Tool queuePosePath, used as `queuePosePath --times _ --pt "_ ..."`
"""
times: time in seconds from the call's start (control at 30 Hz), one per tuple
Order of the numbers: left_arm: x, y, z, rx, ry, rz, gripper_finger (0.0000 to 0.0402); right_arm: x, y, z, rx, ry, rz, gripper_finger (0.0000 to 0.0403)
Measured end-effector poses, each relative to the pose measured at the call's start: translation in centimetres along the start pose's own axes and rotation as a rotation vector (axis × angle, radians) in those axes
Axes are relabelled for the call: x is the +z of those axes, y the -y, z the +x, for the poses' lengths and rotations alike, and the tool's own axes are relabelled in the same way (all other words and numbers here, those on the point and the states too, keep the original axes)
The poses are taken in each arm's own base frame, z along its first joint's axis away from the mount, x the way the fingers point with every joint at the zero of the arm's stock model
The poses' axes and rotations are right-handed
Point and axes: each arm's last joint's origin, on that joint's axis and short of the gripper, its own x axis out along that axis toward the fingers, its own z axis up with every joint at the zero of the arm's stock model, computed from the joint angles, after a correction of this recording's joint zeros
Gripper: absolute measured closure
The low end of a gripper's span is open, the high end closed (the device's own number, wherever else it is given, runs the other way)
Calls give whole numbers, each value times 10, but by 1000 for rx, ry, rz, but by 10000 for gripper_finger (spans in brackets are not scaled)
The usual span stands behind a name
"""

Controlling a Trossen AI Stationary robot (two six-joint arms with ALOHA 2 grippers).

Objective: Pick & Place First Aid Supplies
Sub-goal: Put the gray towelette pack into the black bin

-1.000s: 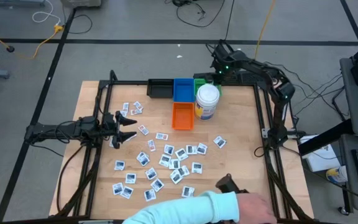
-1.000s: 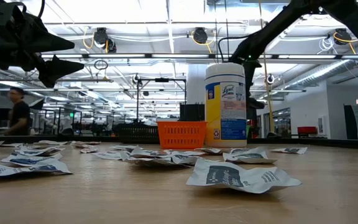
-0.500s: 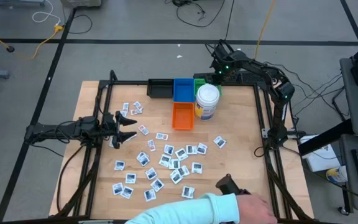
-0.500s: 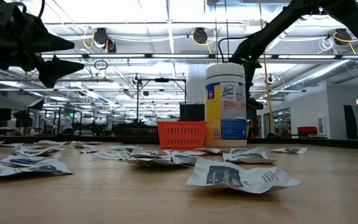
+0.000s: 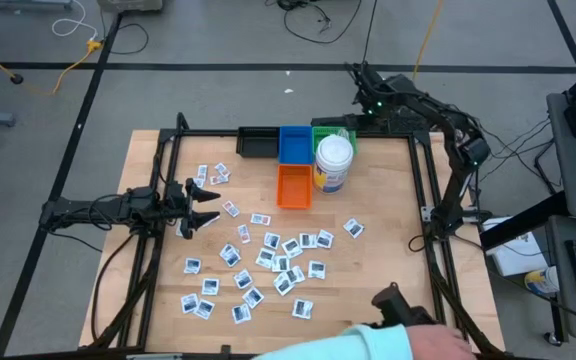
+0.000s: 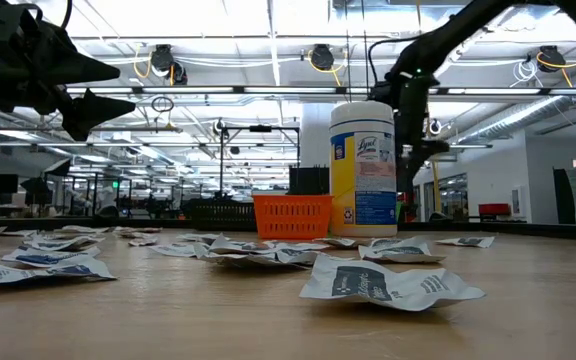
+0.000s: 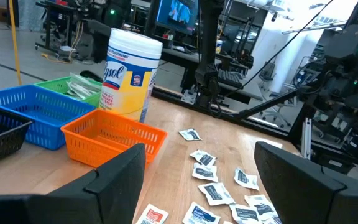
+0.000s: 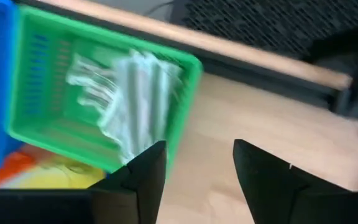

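Just right of the green basket at the tabletop's far edge, the right gripper moves spread and empty over bare tabletop; lift clear before returning to the packets; left gripper waits spread.

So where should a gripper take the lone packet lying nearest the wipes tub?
Come straight down on the packet and pinch across two opposite edges. It lies flat on the table, apart from the other packets and clear of the tub, so a top approach looks safest.

Bright overhead lights, rt wrist view blurred
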Motion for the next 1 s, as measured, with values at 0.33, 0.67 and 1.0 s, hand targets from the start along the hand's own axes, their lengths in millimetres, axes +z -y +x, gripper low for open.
queuePosePath --times 0.33,0.67,1.0 --pt "0 0 0 0 0 0 96 -70 30 3 -74 -82 87 229" --pt "0 0 0 0 0 0 96 -162 53 2 -84 -77 124 230" --pt "0 0 0 0 0 0 96 -213 60 0 -61 -130 -20 230"
